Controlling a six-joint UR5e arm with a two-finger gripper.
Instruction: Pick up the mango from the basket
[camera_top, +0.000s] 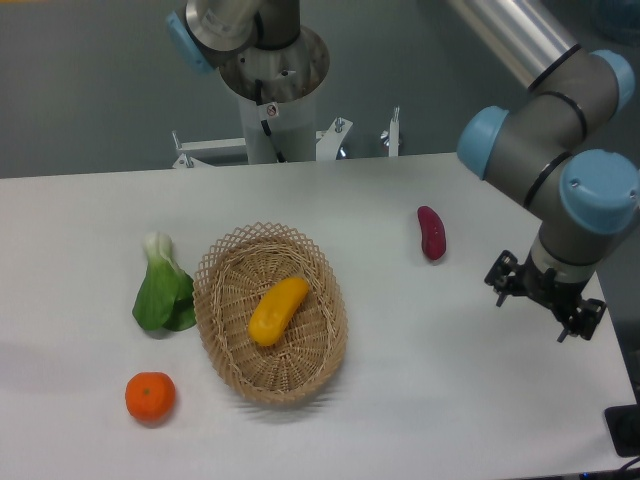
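The mango (277, 310) lay in the basket (222, 270), roughly at its middle, tilted so its upper end pointed toward the far right rim. Nothing touched it. The basket sat on the white table (400, 400), left of center, long axis running near to far.

The gripper (543, 308) hung over the right side of the table, well apart from the basket and holding nothing. Its two dark fingers stood spread with a gap between them, so the jaws looked open, though the fingers were small and dark, so the exact spread was hard to read. The arm (560, 150) came in from the upper right, grey tube with blue joint caps.

A dark red-purple tuber (432, 233) lay on the table between the basket and the gripper, nearer the far side, touching neither. A green leafy vegetable (163, 290) with a white stem lay just beside the basket's left rim; contact with the wicker couldn't be told. A round orange (150, 396) sat near the front left, apart from the basket. The robot base (270, 80) stood behind the table at top center.
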